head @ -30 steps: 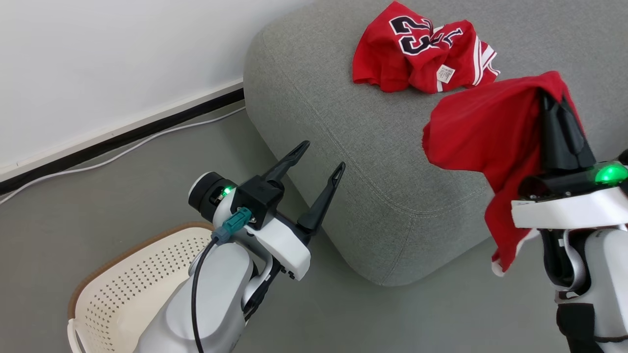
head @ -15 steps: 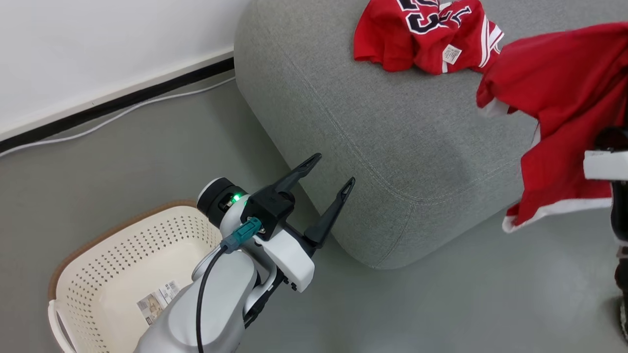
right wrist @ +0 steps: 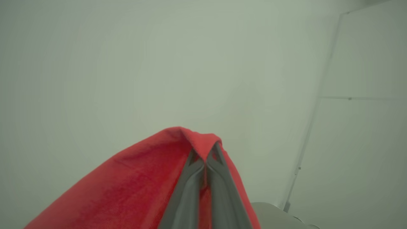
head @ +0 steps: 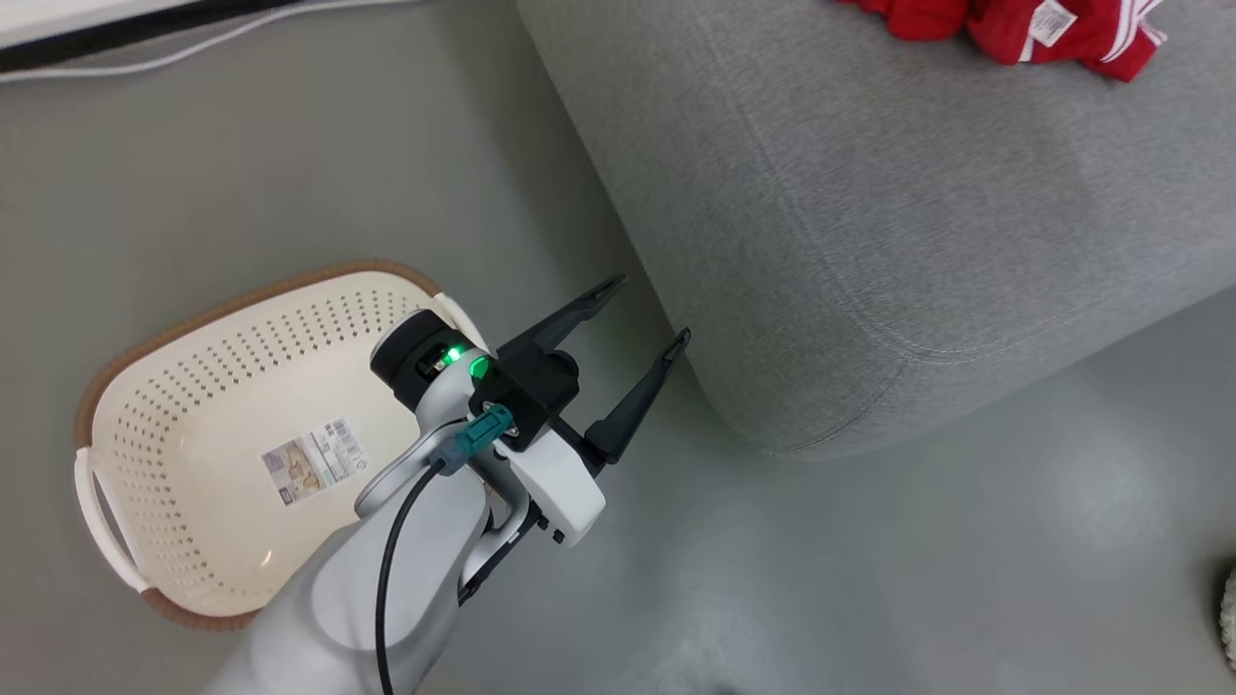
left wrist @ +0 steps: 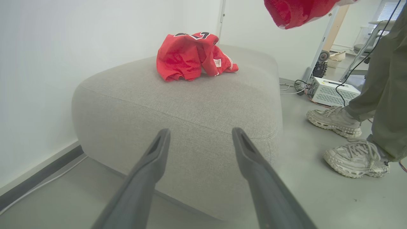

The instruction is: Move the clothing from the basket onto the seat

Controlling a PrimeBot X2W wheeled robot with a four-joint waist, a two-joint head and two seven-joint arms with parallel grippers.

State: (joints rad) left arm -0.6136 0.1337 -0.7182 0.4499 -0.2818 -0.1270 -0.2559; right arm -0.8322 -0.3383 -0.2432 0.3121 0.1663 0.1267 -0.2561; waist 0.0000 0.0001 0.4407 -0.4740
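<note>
Grey polished floor runs under everything, and on it stands the large grey fabric-upholstered seat, the landmark for the rest. One part of the job looks done. The crumpled red jersey with white trim and dark numbers lies on top of the seat, toward its far side as the left wrist view shows it, and well apart from both arms. The other piece, a plain soft red garment, is not down yet. The right gripper has its two dark fingers pressed together on a fold of it, and the cloth drapes back over them. In the left wrist view that garment hangs high, above the seat's level and off toward its right end, touching nothing. What is left, by my reading, is to bring it over the cushion and let go. The left gripper hovers just beside the seat's near corner, jaws spread wide with nothing between them. Near that same corner on the floor sits the cream-white perforated plastic basket with a brown rim, its bottom showing its barcode sticker. Beyond the seat's right end a person's pale worn trainers stand on the floor.
</note>
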